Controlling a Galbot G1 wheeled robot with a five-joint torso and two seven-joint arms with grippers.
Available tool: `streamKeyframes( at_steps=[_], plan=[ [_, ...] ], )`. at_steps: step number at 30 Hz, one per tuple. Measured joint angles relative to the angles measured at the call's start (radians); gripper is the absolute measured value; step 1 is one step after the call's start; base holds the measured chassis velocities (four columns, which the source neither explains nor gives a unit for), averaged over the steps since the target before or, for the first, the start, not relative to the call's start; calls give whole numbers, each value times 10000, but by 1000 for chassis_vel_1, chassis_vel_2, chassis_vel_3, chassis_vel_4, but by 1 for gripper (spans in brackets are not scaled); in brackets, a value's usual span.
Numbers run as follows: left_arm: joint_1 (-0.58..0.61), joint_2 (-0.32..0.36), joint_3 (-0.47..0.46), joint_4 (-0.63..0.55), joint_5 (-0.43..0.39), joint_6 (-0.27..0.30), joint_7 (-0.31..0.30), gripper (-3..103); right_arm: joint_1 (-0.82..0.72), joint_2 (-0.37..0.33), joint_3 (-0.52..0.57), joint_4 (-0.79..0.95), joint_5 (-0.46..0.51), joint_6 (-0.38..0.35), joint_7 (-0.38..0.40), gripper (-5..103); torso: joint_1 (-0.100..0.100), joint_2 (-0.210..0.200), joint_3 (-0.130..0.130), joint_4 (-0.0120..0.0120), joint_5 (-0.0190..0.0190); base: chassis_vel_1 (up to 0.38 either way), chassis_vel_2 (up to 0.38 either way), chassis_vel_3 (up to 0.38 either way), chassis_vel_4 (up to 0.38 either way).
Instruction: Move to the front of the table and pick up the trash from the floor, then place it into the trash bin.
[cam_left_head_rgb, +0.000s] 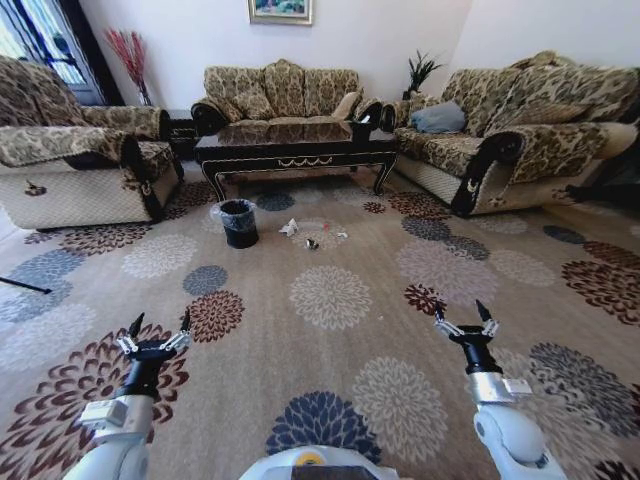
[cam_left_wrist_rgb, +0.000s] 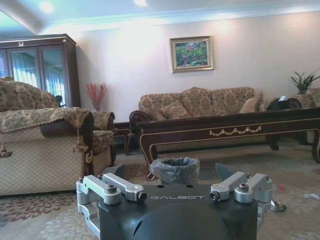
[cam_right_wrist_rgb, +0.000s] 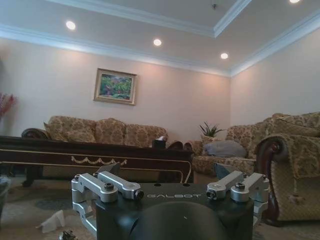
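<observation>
The table (cam_left_head_rgb: 290, 140) stands across the room in front of the back sofa, dark and glossy with gold trim. On the carpet before it sits the black trash bin (cam_left_head_rgb: 238, 222) lined with a clear bag. To its right lies the trash (cam_left_head_rgb: 314, 236), a white tissue and small pieces. My left gripper (cam_left_head_rgb: 160, 322) and right gripper (cam_left_head_rgb: 460, 312) hover open and empty low in the head view, well short of the trash. The left wrist view faces the trash bin (cam_left_wrist_rgb: 175, 169) and table (cam_left_wrist_rgb: 225, 131). The right wrist view catches the white tissue (cam_right_wrist_rgb: 52, 221) below the table (cam_right_wrist_rgb: 100, 155).
An armchair (cam_left_head_rgb: 80, 160) stands on the left, a sofa (cam_left_head_rgb: 280, 90) behind the table, and another sofa (cam_left_head_rgb: 510, 140) on the right. A black tissue box (cam_right_wrist_rgb: 160, 142) sits on the table. Open floral carpet (cam_left_head_rgb: 330, 300) stretches between me and the trash.
</observation>
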Motion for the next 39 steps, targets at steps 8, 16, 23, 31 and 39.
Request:
streamKeyframes(
  at_steps=[8, 16, 23, 31, 39],
  plan=[
    [75, 209, -473, -733, -568, 289, -345, 100, -54, -42, 110, 722, -77, 152, -151, 100, 2, 0, 25, 0, 0, 0, 0, 0, 0],
    [-11, 320, -719, -878, -1006, 473, -532, 100, -88, -176, 220, 1351, -79, -76, 99, 100, 6, 0, 42, 0, 0, 0, 0, 0, 0],
    [-77, 287, -619, -732, -984, 490, -539, 100, -81, -284, 222, 1273, -117, -97, 154, 100, 8, 0, 53, 0, 1, 0, 0, 0, 0],
    [-99, 281, -549, -582, -931, 387, -533, 100, -35, -323, 202, 1113, -124, -96, 164, 100, 11, 0, 59, 0, 1, 0, 0, 0, 0],
    [-82, 276, -558, -472, -877, 133, -511, 100, 26, -362, 164, 998, -213, -102, 163, 100, 12, 0, 64, -1, 0, 0, 0, 0, 0]
  ],
)
